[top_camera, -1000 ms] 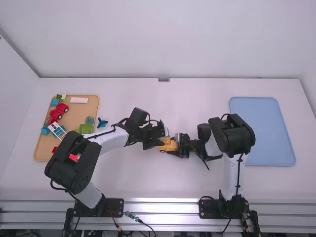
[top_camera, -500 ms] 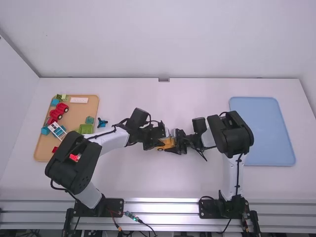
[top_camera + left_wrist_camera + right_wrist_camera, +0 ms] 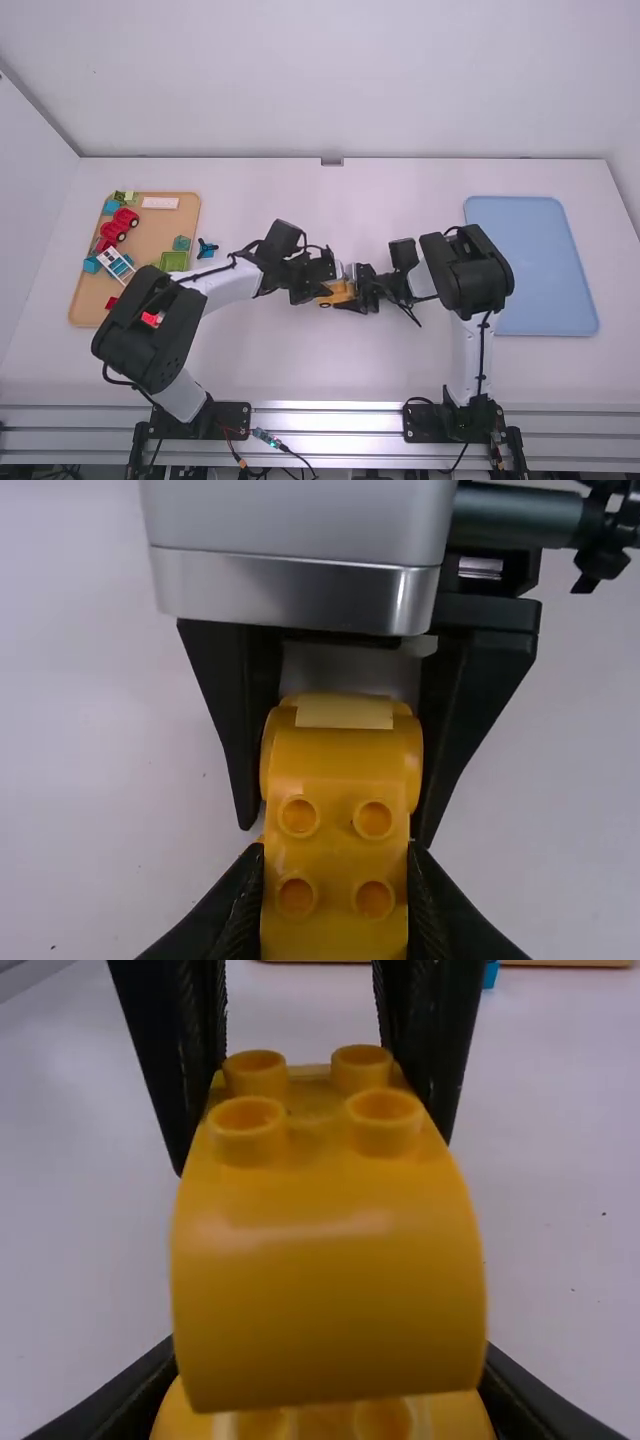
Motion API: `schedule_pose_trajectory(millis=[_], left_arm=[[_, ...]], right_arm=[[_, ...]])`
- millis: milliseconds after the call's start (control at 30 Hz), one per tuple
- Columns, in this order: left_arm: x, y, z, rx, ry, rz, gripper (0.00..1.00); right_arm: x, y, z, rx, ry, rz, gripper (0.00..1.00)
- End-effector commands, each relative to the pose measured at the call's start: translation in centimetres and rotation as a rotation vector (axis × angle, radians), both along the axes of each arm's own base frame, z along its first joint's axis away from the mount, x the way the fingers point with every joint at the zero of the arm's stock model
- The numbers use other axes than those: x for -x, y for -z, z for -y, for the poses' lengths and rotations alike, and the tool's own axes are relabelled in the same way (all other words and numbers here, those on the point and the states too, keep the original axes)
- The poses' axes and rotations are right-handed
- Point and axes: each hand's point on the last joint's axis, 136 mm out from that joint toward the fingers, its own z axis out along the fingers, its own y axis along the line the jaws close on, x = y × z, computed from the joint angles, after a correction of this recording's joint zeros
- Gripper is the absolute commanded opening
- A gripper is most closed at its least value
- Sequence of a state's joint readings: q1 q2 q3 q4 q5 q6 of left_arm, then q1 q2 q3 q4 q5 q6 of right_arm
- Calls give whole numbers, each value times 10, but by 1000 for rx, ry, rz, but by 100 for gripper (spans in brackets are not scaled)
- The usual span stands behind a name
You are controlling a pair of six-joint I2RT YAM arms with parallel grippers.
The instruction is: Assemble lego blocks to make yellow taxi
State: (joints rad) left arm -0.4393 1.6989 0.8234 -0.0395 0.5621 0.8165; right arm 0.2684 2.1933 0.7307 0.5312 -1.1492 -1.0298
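Left gripper (image 3: 321, 285) and right gripper (image 3: 357, 286) are both pinching the yellow blocks (image 3: 338, 292).

The left gripper is closing its fingers on two opposite sides of the yellow blocks, with round studs showing between them. The right gripper is facing it, and its own fingers are also pressing the yellow blocks from both sides. In the right wrist view, a curved yellow piece (image 3: 325, 1290) is sitting in front, with four studs behind its rounded face. More yellow studs are showing at the bottom edge of that same view. A small dark wheel (image 3: 325, 304) is showing low on the yellow blocks, at the middle of the white table (image 3: 300, 370). I cannot tell if they are touching the table.

Farther out, beside the left arm (image 3: 222, 281), a small dark blue piece (image 3: 207, 248) is lying just outside the tan tray (image 3: 150, 235). The tray is holding red wheeled pieces (image 3: 125, 217), a pale flat block (image 3: 160, 202), a green box-like piece (image 3: 173, 261) and a white-and-blue ladder-like piece (image 3: 117, 264). Part of this tray is hiding behind the left arm. On the other side, well apart from the yellow blocks, a light blue tray (image 3: 532, 265) is lying beyond the right arm (image 3: 470, 275).
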Motion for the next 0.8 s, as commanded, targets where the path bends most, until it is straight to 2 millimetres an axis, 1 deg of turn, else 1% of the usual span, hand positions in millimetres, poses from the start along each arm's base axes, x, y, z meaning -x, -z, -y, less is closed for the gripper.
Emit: schedule_pose_trajectory(millis=[0,133,367,467,633,767], left_arm=[[7,7,0,-15,14,-15,1],[8,8,1,-10,15,-22,1],[7,25,4,-3,-4,-68,1],[12,25,7,19,32,-77,1],[9,27,4,-5,11,-70,1],[13,28,5,-8,21,-83,1]], right_arm=[[4,13,4,49,24,-35,43],[4,14,4,50,26,-37,43],[4,14,4,52,24,-38,41],[4,14,5,53,27,-37,41],[4,14,4,51,26,-41,41],[4,14,4,51,26,-39,41]])
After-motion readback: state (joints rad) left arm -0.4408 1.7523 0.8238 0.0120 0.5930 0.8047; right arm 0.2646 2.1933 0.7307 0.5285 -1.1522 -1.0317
